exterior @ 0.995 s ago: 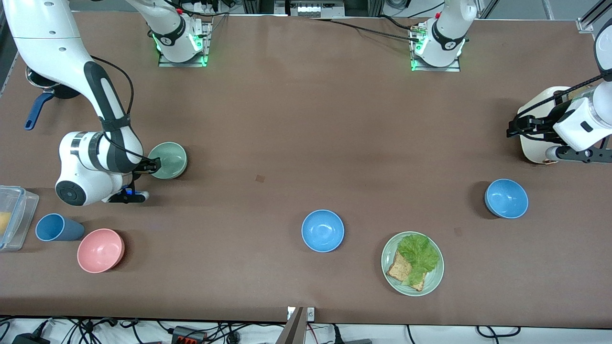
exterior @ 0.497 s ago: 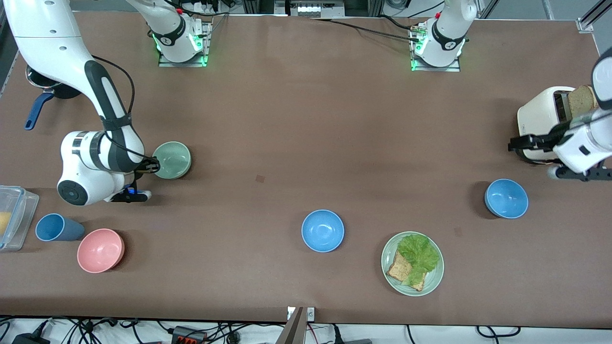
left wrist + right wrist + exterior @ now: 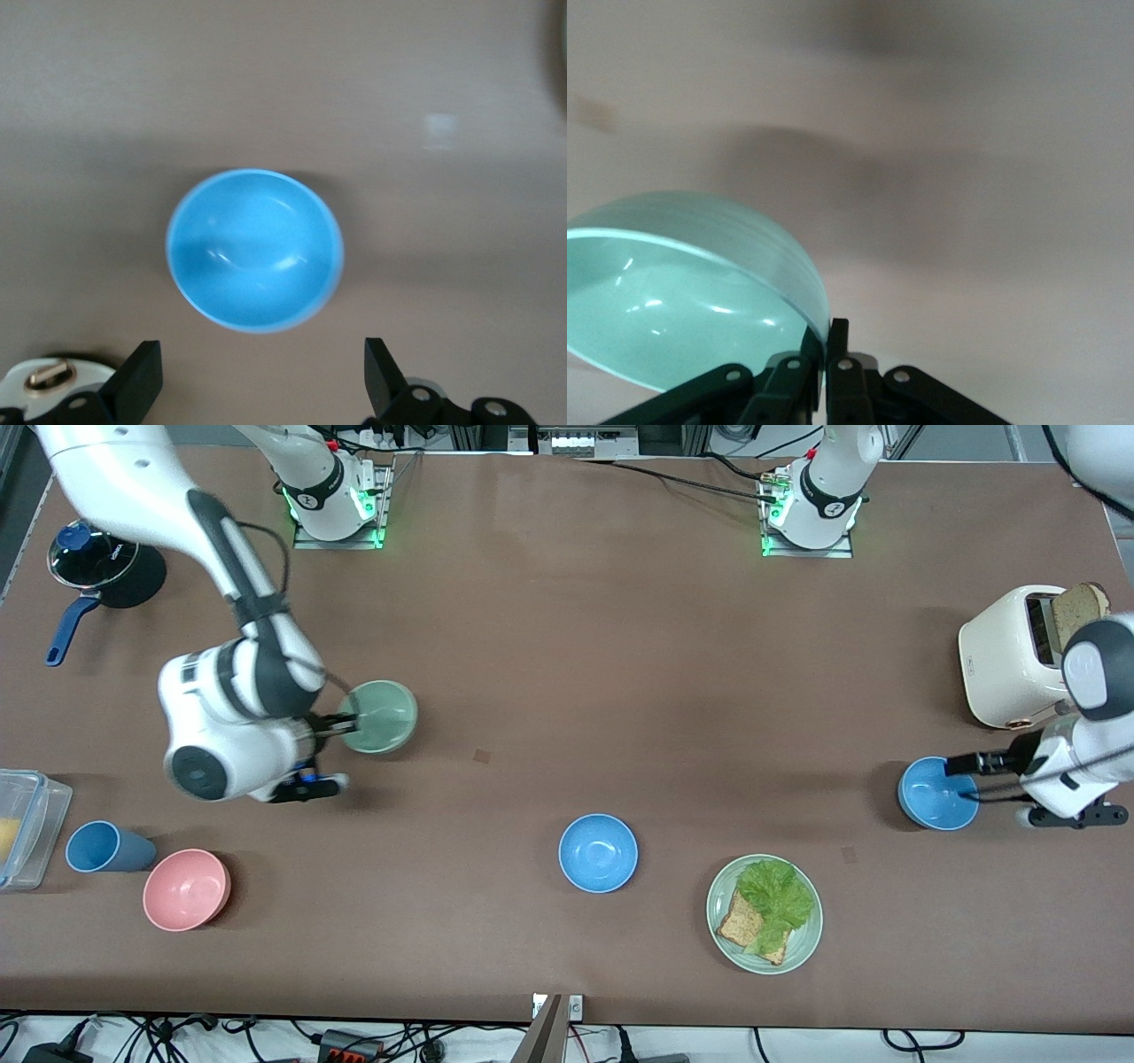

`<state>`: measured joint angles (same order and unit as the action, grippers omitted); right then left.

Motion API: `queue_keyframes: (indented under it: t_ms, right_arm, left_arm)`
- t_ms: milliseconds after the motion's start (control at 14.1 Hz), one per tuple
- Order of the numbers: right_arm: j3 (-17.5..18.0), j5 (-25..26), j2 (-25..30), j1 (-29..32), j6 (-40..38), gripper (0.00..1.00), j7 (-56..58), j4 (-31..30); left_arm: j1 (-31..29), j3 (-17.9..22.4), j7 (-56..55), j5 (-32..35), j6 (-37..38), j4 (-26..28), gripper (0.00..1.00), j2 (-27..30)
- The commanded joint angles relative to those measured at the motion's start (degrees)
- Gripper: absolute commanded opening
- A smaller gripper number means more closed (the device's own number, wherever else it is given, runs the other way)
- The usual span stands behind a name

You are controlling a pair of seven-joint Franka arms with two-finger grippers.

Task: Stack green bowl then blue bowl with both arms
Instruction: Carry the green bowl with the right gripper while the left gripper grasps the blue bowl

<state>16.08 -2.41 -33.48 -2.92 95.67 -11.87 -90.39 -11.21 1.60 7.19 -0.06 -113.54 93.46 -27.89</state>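
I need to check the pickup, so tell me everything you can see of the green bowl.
The green bowl is small, round and pale sage green, plain and matte, and looks like plastic; it is empty. The right claw is shut on its rim, pinching the wall between its fingers, as the right wrist view shows close up. There the bowl looks tilted and raised off the table, with its shadow apart from it. It hangs over the table toward the right arm's end. Nothing else touches it.

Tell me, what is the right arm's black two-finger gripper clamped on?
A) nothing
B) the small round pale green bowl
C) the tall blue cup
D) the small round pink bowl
B: the right gripper pinches the rim of the pale green bowl, its fingers shut on the edge.
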Motion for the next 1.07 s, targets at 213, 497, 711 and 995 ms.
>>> queue_keyframes:
  t_ms: [213,497,711,995]
  right_arm:
    - [1.5,-11.4,-3.5,-15.2,11.3,0.00,-20.5,2.5]
    - [1.5,-14.1,-7.2,-20.3,16.6,0.00,-22.7,2.5]
    - [1.5,-15.6,-7.6,-24.2,18.8,0.00,-25.5,2.5]
    - [1.2,-14.3,-10.4,-25.7,21.2,0.00,-25.8,2.2]
  left_arm:
    - [-3.4,-0.2,6.2,0.8,-11.2,2.9,1.00,-4.8]
    - [-3.9,-0.2,8.6,0.8,-17.3,5.8,1.00,-6.0]
    - [-5.6,-0.5,12.1,0.8,-21.1,6.3,0.97,-7.9]
    - [-5.6,-0.6,14.4,0.8,-22.2,7.4,0.78,-8.0]
